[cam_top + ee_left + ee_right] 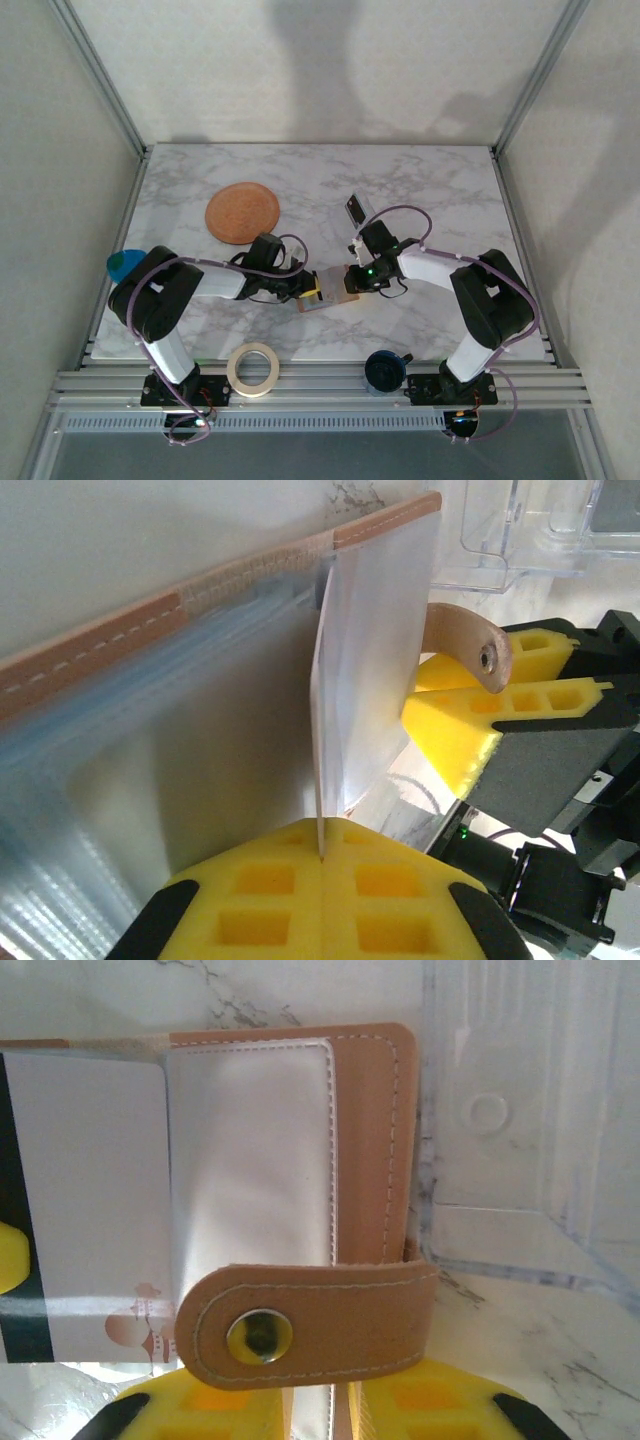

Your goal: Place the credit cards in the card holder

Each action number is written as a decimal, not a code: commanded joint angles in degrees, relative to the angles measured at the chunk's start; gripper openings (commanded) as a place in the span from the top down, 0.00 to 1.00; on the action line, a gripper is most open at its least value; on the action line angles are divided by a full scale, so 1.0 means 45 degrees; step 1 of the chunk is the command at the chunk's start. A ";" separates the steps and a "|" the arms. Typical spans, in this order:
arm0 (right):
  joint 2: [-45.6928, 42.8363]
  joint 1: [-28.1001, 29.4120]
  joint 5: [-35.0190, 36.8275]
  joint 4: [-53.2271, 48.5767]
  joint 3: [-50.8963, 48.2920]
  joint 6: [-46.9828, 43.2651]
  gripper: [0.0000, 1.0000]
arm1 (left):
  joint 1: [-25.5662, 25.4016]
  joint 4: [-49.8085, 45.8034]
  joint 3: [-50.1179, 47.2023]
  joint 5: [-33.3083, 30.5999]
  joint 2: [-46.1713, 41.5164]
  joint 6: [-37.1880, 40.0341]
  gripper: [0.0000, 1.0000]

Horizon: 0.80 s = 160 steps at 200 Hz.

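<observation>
The marble surface [450, 190] carries the tan card holder [365, 1140] at its near middle, open between both hands. The right hand [340, 1415] is clamped on the holder's near edge. The left hand [322, 865] is clenched on the whitish card [375, 660], whose far edge meets the holder's clear sleeves. A dark card [355, 208] lies farther back, apart. The snap tab [310, 1325] folds across just above the right hand.

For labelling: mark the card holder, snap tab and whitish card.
card holder [365, 1140]: right wrist view, stitched edge.
snap tab [330, 1320]: right wrist view, leather strap.
whitish card [90, 1190]: right wrist view, its face.
</observation>
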 commanded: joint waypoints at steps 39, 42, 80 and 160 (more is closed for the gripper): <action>0.0105 -0.0026 -0.0444 0.0566 -0.0524 0.0398 0.78 | -0.0420 0.0468 -0.0213 -0.0340 -0.0003 -0.0834 1.00; 0.0108 -0.0009 -0.0480 0.0593 -0.0530 0.0380 0.78 | -0.0424 0.0451 -0.0199 -0.0376 0.0014 -0.0804 1.00; -0.0084 -0.0026 -0.0370 0.0431 -0.0593 0.0357 0.78 | -0.0464 0.0298 -0.0159 -0.0962 -0.0128 -0.0995 1.00; 0.0146 -0.0021 -0.0257 0.0282 -0.0554 0.0122 0.77 | -0.0551 -0.0722 -0.0339 -0.2592 -0.0712 -0.1099 1.00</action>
